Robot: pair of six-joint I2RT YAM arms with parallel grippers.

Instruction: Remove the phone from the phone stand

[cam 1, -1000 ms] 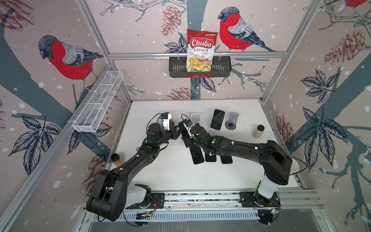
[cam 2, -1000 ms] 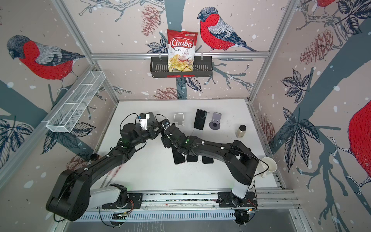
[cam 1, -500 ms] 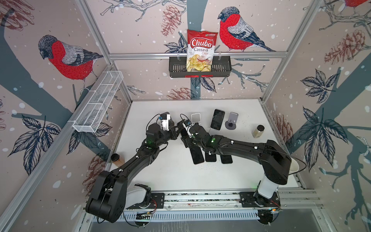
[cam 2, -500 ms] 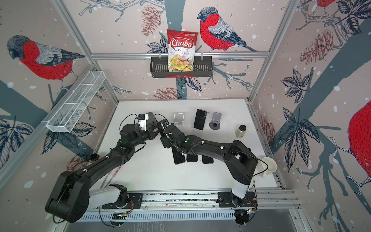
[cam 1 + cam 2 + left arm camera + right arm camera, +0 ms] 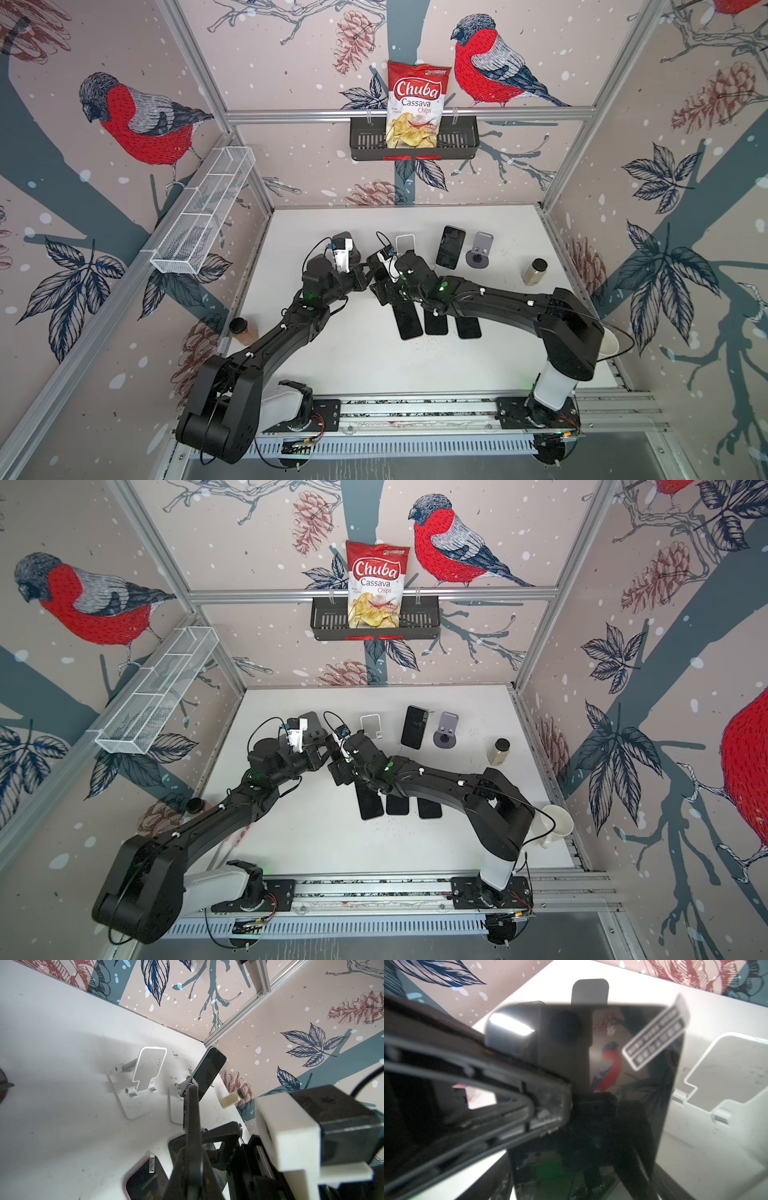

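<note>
Barely anything has shifted in the top views over the last second. Both arms hold the same nose-to-nose pose, and the phone (image 5: 409, 322) is held up in the air between the two grippers, with three other phones lying flat on the table. The dark stand (image 5: 309, 725) beyond the left wrist is bare, so the lift-off looks done. What remains, I judge, is setting the phone down and backing away. The left gripper (image 5: 192, 1097) is pinched on the phone's edge, its tip close to the right one.

The right wrist view adds what the top views hide: the screen and its sticker (image 5: 654, 1043) fill the space ahead of the hand, and one finger (image 5: 546, 1109) sits at the phone's edge. The opposite finger is out of frame, so I cannot tell whether the grip is on or already slack. The left wrist view shows what lies farther past its tip — an empty white stand (image 5: 149, 1070) and a second phone (image 5: 207, 1072) propped on its own stand.
</note>
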